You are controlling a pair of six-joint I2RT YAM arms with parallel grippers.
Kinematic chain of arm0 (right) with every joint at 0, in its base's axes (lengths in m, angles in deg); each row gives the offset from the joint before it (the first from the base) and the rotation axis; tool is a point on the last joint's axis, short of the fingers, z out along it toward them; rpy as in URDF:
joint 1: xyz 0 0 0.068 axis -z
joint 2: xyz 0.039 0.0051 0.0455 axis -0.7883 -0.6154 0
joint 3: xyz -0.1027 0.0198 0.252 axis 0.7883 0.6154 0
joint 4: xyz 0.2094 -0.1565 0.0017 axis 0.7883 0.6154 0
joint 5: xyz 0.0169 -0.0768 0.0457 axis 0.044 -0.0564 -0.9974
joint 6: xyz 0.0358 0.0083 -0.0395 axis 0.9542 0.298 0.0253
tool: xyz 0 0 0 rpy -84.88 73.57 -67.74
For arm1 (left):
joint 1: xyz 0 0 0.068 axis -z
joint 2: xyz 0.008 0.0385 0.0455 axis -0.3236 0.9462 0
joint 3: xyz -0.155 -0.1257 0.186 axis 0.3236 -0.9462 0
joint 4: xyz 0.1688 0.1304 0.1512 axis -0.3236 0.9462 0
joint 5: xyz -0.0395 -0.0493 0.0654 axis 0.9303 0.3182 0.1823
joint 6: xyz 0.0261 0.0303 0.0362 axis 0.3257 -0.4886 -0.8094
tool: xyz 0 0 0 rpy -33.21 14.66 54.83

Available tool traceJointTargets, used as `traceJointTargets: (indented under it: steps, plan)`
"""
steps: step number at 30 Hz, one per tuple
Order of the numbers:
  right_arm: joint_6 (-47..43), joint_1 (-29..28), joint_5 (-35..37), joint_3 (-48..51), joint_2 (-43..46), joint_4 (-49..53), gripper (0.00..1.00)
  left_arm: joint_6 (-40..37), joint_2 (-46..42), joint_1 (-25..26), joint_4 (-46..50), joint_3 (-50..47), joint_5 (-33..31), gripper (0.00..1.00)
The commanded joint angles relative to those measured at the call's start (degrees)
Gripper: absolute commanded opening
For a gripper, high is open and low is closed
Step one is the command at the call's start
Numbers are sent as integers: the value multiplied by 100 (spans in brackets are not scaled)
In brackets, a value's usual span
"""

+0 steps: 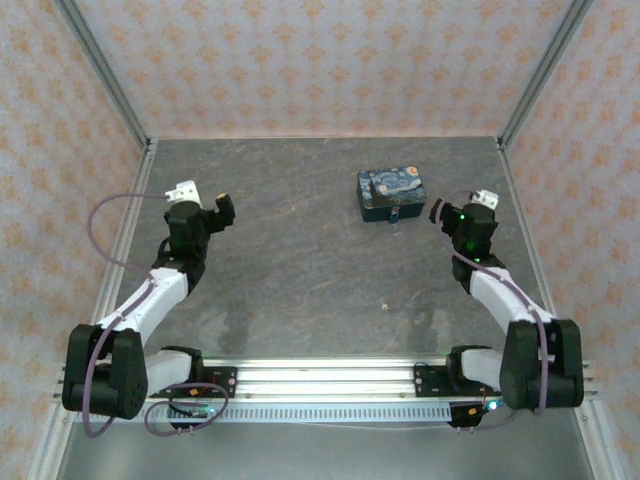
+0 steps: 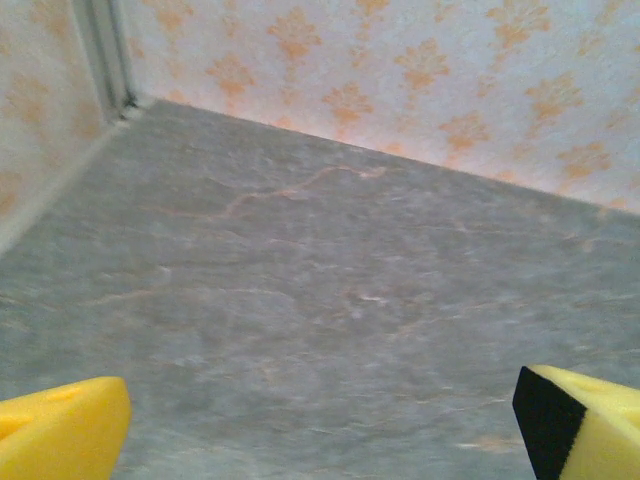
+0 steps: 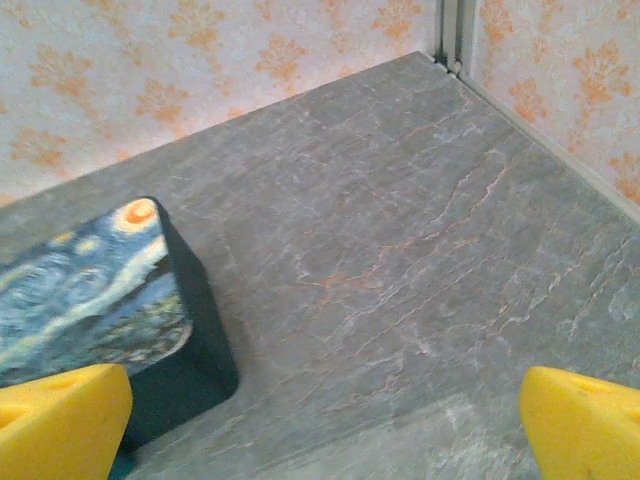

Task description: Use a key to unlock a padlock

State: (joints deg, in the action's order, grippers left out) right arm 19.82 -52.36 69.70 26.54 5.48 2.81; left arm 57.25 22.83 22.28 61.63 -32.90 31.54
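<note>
A tiny blue padlock (image 1: 397, 214) sits at the front edge of the starry-night tin (image 1: 390, 193), too small to make out its shackle. The key (image 1: 385, 306) is a pale speck on the grey table, well in front of the tin near the middle. My right gripper (image 1: 440, 212) hovers just right of the tin, and in the right wrist view it (image 3: 320, 435) stands open over bare table, the tin (image 3: 90, 290) beside its left finger (image 3: 60, 420). My left gripper (image 1: 223, 207) is far left, open (image 2: 320, 440) above bare table.
Patterned walls with metal corner posts (image 1: 112, 80) enclose the grey table (image 1: 290, 250) on three sides. A metal rail (image 1: 320, 380) carrying both arm bases runs along the near edge. There is free room between the two arms.
</note>
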Motion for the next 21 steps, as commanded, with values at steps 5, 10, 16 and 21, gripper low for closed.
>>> traceJointTargets:
  steps: [5, 10, 16, 21]
  plan:
    - [1330, -248, -1232, -740, 762, 3005, 92, 1524, -40, 711, 1578, 643, 1168, 100]
    - [1544, -1044, -1495, -989, 804, 4189, 79, 2203, 113, 1533, 1344, 565, 1691, 100]
    - [2005, -2008, -1495, -823, 817, 4987, 67, 2872, 219, 2554, 865, 271, 1571, 100]
    - [2408, -2713, -1383, -232, 785, 4839, 62, 3119, 430, 3154, 644, 296, 1383, 100]
